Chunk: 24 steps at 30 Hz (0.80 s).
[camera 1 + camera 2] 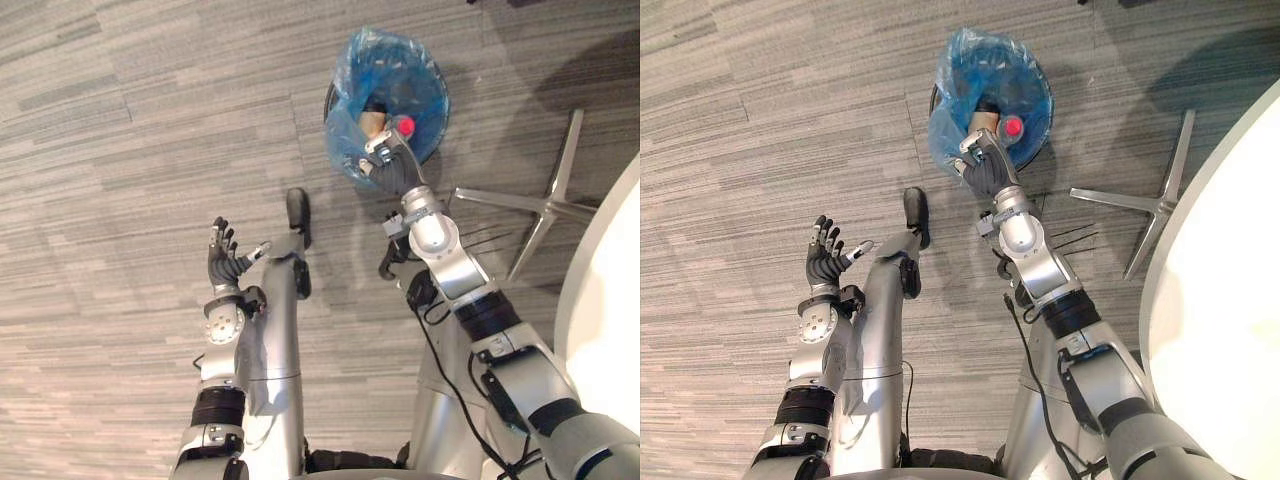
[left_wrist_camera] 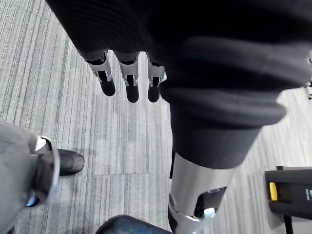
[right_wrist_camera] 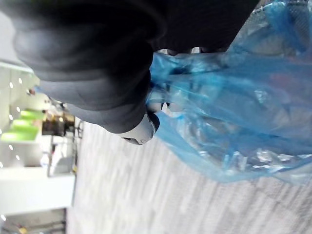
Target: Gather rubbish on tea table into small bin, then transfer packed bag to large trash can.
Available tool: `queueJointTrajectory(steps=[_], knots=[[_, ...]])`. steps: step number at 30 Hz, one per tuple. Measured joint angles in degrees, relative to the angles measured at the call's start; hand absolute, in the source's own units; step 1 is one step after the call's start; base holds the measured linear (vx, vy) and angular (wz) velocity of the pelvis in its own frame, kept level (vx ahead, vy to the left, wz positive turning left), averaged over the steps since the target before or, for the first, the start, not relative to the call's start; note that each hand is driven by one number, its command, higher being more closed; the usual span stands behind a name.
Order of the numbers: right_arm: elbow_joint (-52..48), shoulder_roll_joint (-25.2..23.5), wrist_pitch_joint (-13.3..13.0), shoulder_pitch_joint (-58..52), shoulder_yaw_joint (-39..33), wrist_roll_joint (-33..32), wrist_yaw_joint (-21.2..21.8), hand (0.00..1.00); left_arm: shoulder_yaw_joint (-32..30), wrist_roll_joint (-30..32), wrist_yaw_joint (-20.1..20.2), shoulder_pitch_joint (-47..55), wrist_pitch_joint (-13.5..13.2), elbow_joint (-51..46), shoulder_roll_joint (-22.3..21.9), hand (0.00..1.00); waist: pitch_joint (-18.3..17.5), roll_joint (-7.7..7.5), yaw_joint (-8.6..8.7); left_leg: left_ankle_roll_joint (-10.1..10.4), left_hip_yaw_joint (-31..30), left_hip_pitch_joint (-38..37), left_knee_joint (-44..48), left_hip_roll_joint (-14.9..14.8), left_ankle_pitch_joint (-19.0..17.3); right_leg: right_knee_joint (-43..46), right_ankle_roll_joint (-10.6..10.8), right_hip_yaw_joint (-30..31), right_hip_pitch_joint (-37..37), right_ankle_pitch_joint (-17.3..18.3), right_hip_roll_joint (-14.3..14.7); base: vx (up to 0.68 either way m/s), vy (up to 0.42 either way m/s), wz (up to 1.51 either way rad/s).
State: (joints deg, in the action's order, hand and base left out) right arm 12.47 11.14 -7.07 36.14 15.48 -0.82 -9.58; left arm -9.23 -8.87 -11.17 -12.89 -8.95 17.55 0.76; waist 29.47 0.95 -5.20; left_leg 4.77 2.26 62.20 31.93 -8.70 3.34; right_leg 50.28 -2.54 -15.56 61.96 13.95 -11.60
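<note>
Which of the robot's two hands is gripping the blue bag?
The right hand, clutching the blue bag's rim; the left hand hangs open over the carpet, holding nothing.

A silver star-shaped base (image 1: 545, 205) is set on grey striped carpet (image 1: 120, 120), which is spread all around that base.

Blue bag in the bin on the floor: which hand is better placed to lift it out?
Right. The right hand is closed on the blue bag at its near edge, plastic bunched into it. The left hand hangs open over bare floor, well away.
</note>
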Motion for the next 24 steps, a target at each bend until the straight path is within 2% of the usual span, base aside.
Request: queueJointTrajectory(steps=[5, 12, 14, 15, 17, 20, 24], knots=[[-0.91, -1.32, -0.81, -4.36, 0.09, -2.56, 1.41, 1.00, 0.87, 0.04, 0.31, 3.12, 0.20, 1.05, 0.05, 0.00, -1.20, -2.14, 0.09, 0.15, 1.15, -9.48, -7.66, -0.05, 1.98, -6.19, -0.07, -0.54, -8.47, -1.43, 1.05, 0.04, -0.022, -0.02], [-4.19, -6.16, -1.41, -11.31, 0.76, -16.22, 4.42, 1.00, 4.19, 0.07, 1.24, 4.74, 1.18, 3.93, -0.02, 0.00, -1.27, -2.26, -0.03, 0.13, 1.80, -23.79, -16.82, 0.86, 4.08, -14.49, 1.15, -1.87, -22.70, -2.55, 1.53, 0.09, -0.002, 0.04], [-9.38, -7.26, -1.59, -14.80, 1.86, -19.75, 4.95, 1.00, 4.68, 0.02, 1.29, 7.16, 1.16, 4.70, -0.25, 0.00, -2.26, -2.69, 0.28, -0.06, 2.58, -30.64, -19.56, 0.80, 3.95, -18.61, 2.19, -1.78, -29.81, -3.21, 2.37, 0.11, -0.008, -0.13], [-9.86, -7.39, -1.69, -15.16, 1.92, -19.96, 5.01, 1.00, 4.87, 0.02, 1.31, 7.50, 1.15, 4.85, -0.20, 0.00, -2.67, -2.89, 0.29, -0.06, 2.69, -31.19, -19.92, 0.77, 3.95, -19.08, 2.41, -1.68, -30.30, -3.36, 2.52, 0.10, 0.003, -0.19], [-11.51, -8.38, -2.52, -17.35, 2.94, -20.11, 5.87, 1.00, 6.10, 0.00, 1.84, 10.38, 1.14, 7.31, 0.20, 0.00, -6.38, -4.00, 0.28, -0.09, 4.34, -36.16, -22.57, 0.60, 3.92, -23.26, 3.00, -0.31, -34.78, -4.74, 3.67, 0.12, 0.022, -0.36], [-11.38, -8.61, -3.54, -17.99, 4.96, -19.95, 7.20, 1.00, 8.68, -0.01, 2.52, 12.60, 1.07, 11.86, 1.65, 0.00, -9.73, -4.13, 0.13, -0.59, 6.77, -41.81, -24.94, 0.62, 3.19, -28.32, 3.83, 2.84, -39.53, -7.10, 5.14, 0.10, 0.068, -0.58], [-10.97, -8.67, -3.76, -18.47, 4.84, -19.25, 7.34, 1.00, 9.71, 0.11, 3.78, 13.38, 1.06, 12.30, 3.58, 0.00, -9.90, -4.33, 1.42, -1.71, 7.02, -44.47, -21.05, 0.53, 0.16, -26.48, 4.47, 5.70, -42.89, -7.16, 4.97, -0.01, 0.076, -0.12]])
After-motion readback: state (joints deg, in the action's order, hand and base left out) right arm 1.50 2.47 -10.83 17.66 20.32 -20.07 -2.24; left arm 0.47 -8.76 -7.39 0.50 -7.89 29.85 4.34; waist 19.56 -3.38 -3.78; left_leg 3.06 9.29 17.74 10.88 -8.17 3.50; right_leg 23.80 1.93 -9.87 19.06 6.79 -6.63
